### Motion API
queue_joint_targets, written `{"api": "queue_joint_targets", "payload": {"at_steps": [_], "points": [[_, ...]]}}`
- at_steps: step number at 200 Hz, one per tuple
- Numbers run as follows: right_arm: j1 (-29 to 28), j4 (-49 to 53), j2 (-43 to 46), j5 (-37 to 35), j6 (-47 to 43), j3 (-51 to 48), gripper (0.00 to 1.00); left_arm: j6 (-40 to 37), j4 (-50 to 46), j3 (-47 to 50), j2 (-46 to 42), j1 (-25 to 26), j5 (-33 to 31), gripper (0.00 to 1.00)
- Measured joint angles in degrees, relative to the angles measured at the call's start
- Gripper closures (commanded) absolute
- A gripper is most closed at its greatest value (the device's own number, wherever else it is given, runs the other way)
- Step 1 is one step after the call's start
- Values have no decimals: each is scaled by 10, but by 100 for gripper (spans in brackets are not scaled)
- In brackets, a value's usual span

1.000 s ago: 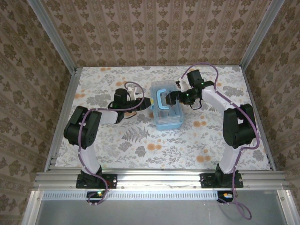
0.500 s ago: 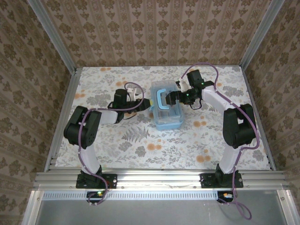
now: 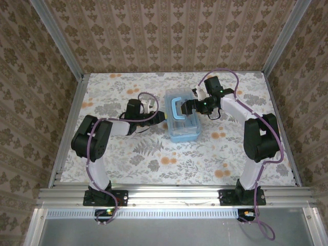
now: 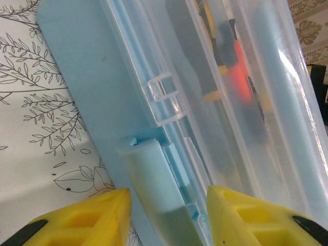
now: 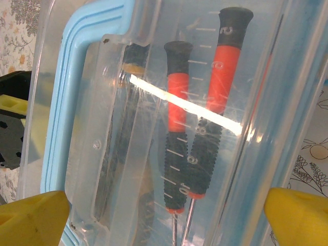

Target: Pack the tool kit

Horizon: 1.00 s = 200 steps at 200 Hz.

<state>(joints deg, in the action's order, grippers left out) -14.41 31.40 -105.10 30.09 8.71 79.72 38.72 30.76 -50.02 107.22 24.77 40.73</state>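
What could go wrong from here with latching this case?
The left tool straddles the latch; if it slips off, the case may not latch. The right tool is open at the case's other side, not gripping, so a hard push could slide it. If the case opens, the screwdrivers inside could spill.

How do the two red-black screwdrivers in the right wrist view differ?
The shorter screwdriver looks slimmer, its cap lower in the frame. The longer screwdriver looks thicker, its cap higher. Both lie side by side inside the case, shafts pointing down the frame.
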Motion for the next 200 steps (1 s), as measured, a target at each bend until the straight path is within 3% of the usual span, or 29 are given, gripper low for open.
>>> {"api": "queue_joint_targets", "payload": {"at_steps": [200], "points": [[0, -4, 0, 12, -2, -1, 0, 7, 1, -1, -29, -1, 0, 57]]}}
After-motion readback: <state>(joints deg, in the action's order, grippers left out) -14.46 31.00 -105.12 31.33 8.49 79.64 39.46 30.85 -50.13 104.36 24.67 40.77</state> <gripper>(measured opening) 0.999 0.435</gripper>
